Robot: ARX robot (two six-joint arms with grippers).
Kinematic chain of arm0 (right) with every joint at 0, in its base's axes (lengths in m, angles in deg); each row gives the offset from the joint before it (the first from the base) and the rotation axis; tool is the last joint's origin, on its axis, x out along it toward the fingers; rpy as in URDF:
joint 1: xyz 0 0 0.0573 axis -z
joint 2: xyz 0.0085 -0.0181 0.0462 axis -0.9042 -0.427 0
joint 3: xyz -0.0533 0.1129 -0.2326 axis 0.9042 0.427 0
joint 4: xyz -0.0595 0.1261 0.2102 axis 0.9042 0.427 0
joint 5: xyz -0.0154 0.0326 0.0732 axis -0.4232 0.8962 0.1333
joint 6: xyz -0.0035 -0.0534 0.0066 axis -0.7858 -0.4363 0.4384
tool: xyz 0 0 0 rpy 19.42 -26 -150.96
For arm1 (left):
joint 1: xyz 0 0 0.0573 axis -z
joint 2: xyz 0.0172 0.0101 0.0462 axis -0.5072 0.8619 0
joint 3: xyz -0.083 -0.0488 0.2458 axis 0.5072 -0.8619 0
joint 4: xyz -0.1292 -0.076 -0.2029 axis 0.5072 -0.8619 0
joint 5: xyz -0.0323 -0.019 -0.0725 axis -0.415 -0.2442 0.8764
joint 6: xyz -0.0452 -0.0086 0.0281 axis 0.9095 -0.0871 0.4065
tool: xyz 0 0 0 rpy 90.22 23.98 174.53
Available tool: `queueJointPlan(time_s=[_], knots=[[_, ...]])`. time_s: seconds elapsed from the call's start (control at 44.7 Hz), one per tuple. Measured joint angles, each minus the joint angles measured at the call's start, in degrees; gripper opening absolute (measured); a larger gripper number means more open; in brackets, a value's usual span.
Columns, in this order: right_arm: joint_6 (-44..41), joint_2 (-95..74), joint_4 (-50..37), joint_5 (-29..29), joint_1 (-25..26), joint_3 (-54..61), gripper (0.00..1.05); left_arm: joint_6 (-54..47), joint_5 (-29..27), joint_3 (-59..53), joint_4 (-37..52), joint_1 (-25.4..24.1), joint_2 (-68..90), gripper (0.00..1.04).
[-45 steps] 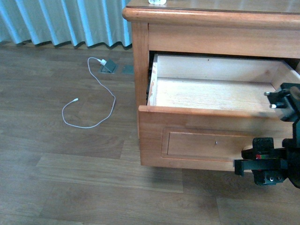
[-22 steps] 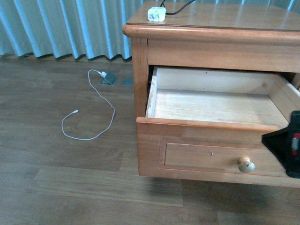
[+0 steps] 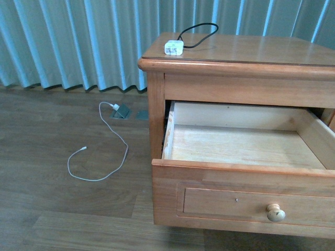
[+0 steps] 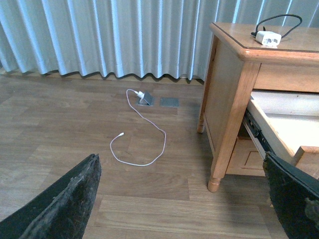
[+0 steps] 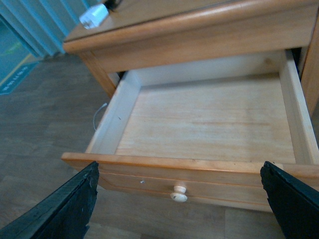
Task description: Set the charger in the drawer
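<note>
The charger (image 3: 174, 47), a small white block with a looped black cable (image 3: 201, 30), lies on the nightstand top near its left front corner. It also shows in the left wrist view (image 4: 268, 37) and the right wrist view (image 5: 94, 16). The drawer (image 3: 246, 194) stands pulled open, with a round knob (image 3: 275, 212) and an empty pale interior (image 5: 209, 119). Neither arm shows in the front view. My left gripper (image 4: 180, 158) is open and empty above the floor, left of the nightstand. My right gripper (image 5: 178, 167) is open and empty over the drawer's front edge.
A long thin white cable (image 3: 99, 151) lies looped on the wooden floor, plugged in at a floor socket (image 3: 121, 111). A pale blue curtain (image 3: 78, 42) hangs behind. The nightstand leg (image 4: 222, 149) stands close to the left gripper's view.
The right gripper, at the lower right of the front view before, has left that view. The view has risen, so the nightstand top and charger now show.
</note>
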Motion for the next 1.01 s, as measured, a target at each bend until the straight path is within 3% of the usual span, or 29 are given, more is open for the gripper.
queueJointPlan(time_s=[0.179,0.425,0.469,0.559,0.693,0.805,0.894,1.006], knots=[[0.6,9.8,1.7,3.5,7.9,6.8,0.96,0.0,0.0,0.0,0.0,0.0,0.0,0.99],[0.8,10.8,1.3,3.1,8.5,7.4,0.96,0.0,0.0,0.0,0.0,0.0,0.0,0.99],[-3.0,12.2,-7.4,-5.5,6.3,10.8,0.87,0.0,0.0,0.0,0.0,0.0,0.0,0.99],[-8.5,15.5,-15.1,-14.3,3.3,14.7,0.67,0.0,-0.1,0.0,0.0,0.0,0.0,0.99],[-10.8,19.0,-14.2,-16.9,0.5,17.1,0.39,0.0,-0.1,0.0,0.0,0.0,0.0,0.99],[-11.3,21.5,-12.7,-23.4,-4.6,18.2,0.19,0.0,-0.1,0.0,0.0,0.0,0.0,0.99],[-11.5,23.4,-11.9,-23.4,-6.4,18.7,0.03,0.0,-0.1,0.0,0.0,0.0,0.0,0.99],[-11.8,25.0,-10.8,-23.8,-6.5,19.4,0.03,0.0,-0.1,0.0,0.0,0.0,0.0,0.99]])
